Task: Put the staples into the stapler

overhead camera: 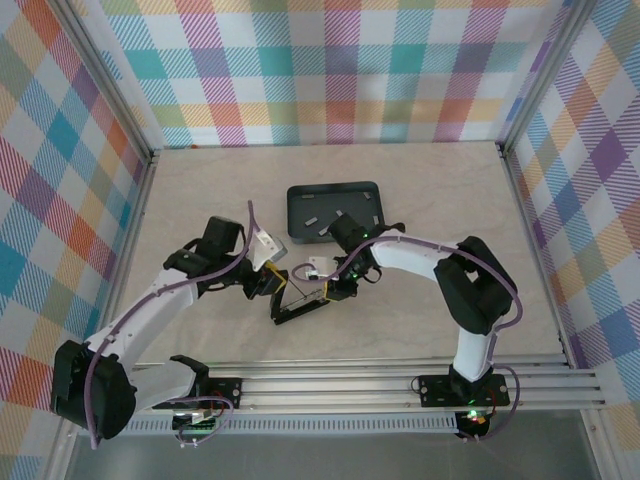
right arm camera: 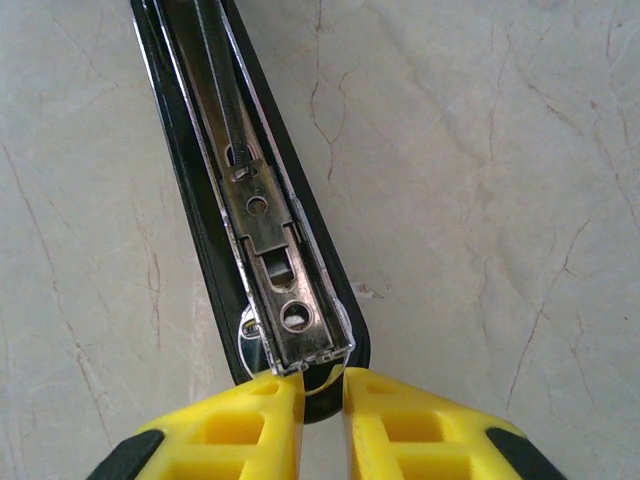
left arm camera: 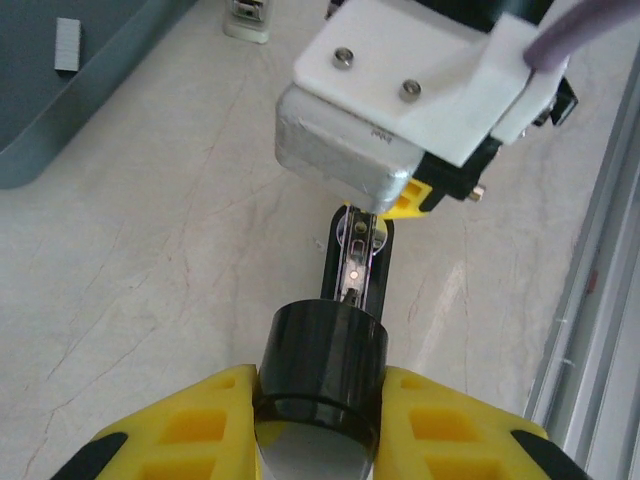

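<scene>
Top view: one open stapler [overhead camera: 300,310] lies mid-frame, with several staples [overhead camera: 311,204] in one tray [overhead camera: 366,198] above it. Left wrist: the left tool [left arm camera: 320,385] is clenched on the stapler's black end. Right wrist: the right tool [right arm camera: 322,380] is nearly closed, its tips touching the magazine's front.

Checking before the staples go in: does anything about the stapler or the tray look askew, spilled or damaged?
Nothing stands out. The stapler lies swung open with its magazine bare, gripped by the left pincer; the staples lie loose inside the tray.
</scene>
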Motion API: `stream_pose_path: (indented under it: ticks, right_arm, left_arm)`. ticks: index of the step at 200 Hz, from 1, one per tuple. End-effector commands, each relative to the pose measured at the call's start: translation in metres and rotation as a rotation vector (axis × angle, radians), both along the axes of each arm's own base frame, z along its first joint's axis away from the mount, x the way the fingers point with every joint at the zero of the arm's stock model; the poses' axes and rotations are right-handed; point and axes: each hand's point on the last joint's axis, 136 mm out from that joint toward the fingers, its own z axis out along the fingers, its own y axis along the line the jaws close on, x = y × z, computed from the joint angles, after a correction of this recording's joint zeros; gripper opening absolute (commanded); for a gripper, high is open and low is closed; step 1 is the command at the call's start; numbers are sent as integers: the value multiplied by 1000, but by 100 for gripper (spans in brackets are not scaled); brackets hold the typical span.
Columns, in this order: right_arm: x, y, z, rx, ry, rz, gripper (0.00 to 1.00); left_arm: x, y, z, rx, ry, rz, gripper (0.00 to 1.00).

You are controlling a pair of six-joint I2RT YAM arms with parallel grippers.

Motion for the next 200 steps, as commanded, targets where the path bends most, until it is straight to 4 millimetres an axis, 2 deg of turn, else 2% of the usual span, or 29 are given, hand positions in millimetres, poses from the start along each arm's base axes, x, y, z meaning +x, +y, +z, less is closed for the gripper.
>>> stream_pose_path:
  ticks: [1,53,79,88,127,149,200]
  right_arm:
    - [-12,-5,-17,-67,25,15,20]
    - [-8,1,-28,-101,3,23,20]
    - [-7,3,-33,-123,-8,22,20]
    - [-7,4,-34,-127,-11,20,20]
    - [-8,5,-40,-148,-17,28,19]
    - [-9,5,-41,-151,-17,35,19]
    - [-4,17,-31,-108,-21,29,19]
  left_arm:
    - [17,-5,28,-116,-103,66,0]
    - [10,5,32,-122,-151,121,0]
    - [13,19,32,-147,-166,259,0]
    - [18,23,41,-175,-212,305,0]
    - [14,45,45,-215,-267,464,0]
    - [11,47,49,-225,-296,473,0]
    - [-4,26,45,-173,-274,316,0]
